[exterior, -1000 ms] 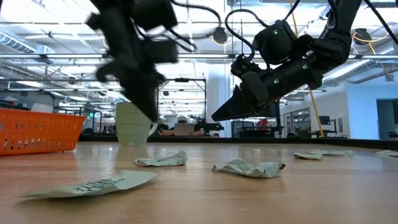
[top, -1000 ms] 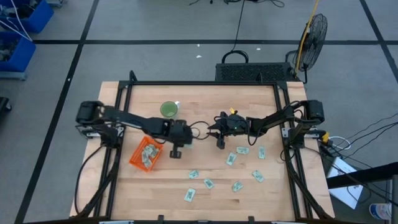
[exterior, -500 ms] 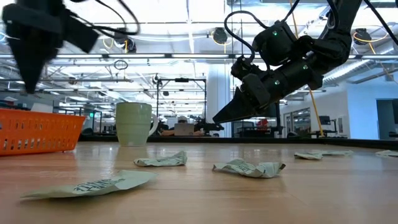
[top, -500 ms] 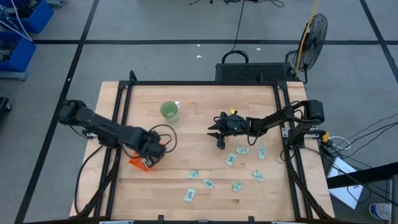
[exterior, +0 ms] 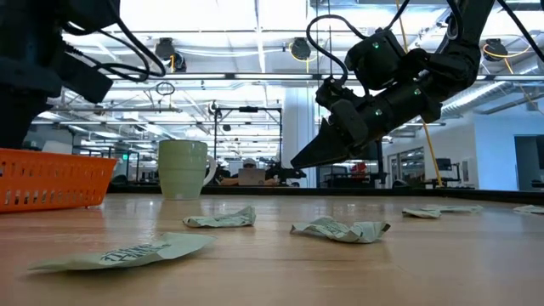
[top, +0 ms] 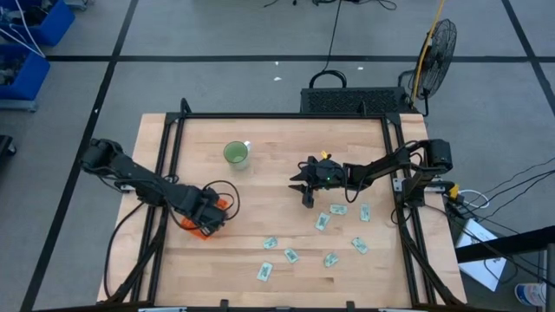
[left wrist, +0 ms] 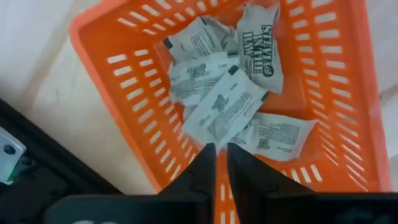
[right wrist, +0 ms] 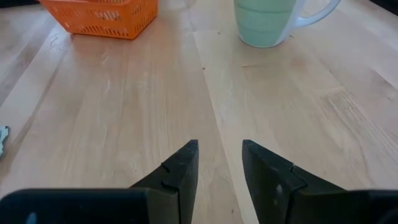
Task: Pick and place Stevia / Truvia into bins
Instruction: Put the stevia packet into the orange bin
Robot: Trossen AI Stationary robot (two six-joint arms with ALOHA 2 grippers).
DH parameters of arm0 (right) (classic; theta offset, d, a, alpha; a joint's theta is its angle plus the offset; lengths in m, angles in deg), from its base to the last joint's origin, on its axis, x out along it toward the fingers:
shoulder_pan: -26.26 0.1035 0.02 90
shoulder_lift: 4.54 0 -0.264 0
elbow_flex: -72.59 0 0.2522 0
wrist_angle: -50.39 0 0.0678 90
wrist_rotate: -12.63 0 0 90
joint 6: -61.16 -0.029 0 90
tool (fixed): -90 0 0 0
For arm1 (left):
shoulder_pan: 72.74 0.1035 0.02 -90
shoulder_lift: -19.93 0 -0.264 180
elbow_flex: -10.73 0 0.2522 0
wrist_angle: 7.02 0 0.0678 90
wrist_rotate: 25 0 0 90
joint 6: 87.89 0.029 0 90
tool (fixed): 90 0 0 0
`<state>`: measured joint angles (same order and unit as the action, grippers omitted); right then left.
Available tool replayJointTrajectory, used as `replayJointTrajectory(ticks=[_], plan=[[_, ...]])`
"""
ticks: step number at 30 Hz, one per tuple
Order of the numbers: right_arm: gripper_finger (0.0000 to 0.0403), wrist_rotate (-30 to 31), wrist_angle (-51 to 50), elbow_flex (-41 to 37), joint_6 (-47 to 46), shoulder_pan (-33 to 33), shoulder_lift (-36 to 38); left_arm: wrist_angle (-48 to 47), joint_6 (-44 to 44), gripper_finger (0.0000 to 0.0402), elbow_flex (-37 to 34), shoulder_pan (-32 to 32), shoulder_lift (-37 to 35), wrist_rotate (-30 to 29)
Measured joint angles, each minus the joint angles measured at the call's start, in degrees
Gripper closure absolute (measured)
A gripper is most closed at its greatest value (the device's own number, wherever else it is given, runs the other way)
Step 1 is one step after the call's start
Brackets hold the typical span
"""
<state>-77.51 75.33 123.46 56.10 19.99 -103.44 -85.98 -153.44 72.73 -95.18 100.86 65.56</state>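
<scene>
1. One orange bin (left wrist: 124,93) sits on the desk (top: 277,147), and it serves as the landmark here; the left wrist view shows about six Stevia packets (left wrist: 227,112) heaped inside it, white with green print, overlapping one another.
2. Eight more loose packets (top: 336,209) lie flat on the desk on the far side of the bin from the left arm, well apart from it, spread toward the right arm's side and the near edge of the desk.
3. One green mug (top: 235,153) stands upright on the desk, near the bin, toward the back of the desk.
4. The left gripper (left wrist: 221,163) hangs directly above the bin's interior, tips pointing down at the heap. Its two fingers (left wrist: 200,171) stand only a narrow slit apart, with nothing pinched between them and no contact with the packets visible.
5. In the high view the left gripper (top: 205,217) covers most of the bin, of which only slivers of orange (top: 223,202) show beside it.
6. The right gripper (top: 306,192) waits in the air well apart from the bin, beyond the mug's side of the desk and near the loose packets. Its fingers (right wrist: 180,171) are spread with a clear gap, empty, and its wrist view looks across bare desk toward the bin (right wrist: 99,17) and the mug (right wrist: 273,22).
</scene>
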Motion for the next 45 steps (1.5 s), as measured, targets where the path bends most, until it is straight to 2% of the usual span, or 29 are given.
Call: replayJointTrajectory(ticks=[5, 9, 14, 17, 22, 28, 33, 36, 40, 45], plan=[[0.0287, -0.1, 0.0, 0.0, 2.1, 0.1, 0.0, 1.3, 3.1, 0.0300, 0.0, 0.0, 0.0, -0.8], [0.0287, -0.1, 0.8, 0.0, 6.1, 1.4, 0.0, 3.7, 8.5, 0.0275, 1.0, 0.6, 0.0, -0.1], [0.0287, -0.1, 2.7, 0.0, 12.6, 4.1, 0.0, 3.4, 15.8, 0.0271, 6.6, 2.8, 0.0, 0.6], [0.0287, -0.2, 4.3, 0.0, 13.3, 5.2, 0.0, 4.9, 19.7, 0.0270, 11.3, 4.0, 0.0, -3.1], [0.0287, -0.2, 4.8, 0.0, 11.4, 5.7, 0.0, 14.5, 32.3, 0.0270, 14.9, 5.4, 0.0, -9.0], [0.0287, -6.1, 4.8, 0.0, 10.6, 5.7, 0.0, 26.7, 42.0, 0.0270, 14.9, 7.2, 1.4, -9.4], [0.0287, -5.8, 4.8, 0.0, 10.6, 5.5, 0.0, 33.1, 42.9, 0.0270, 15.0, 8.9, 6.9, -1.5], [0.0287, -5.6, 4.9, 0.0, 10.4, 4.9, 0.0, 37.4, 46.0, 0.0270, 14.9, 9.3, 12.4, 0.8], [0.0287, -0.3, 4.0, 0.0, 10.3, 4.7, 0.6, 43.3, 53.2, 0.0270, 14.9, 10.0, 19.1, 5.1], [0.0287, 0.2, 0.5, -0.1, 11.8, 4.7, 3.5, 51.0, 54.4, 0.0270, 14.9, 11.9, 24.4, 15.0]])
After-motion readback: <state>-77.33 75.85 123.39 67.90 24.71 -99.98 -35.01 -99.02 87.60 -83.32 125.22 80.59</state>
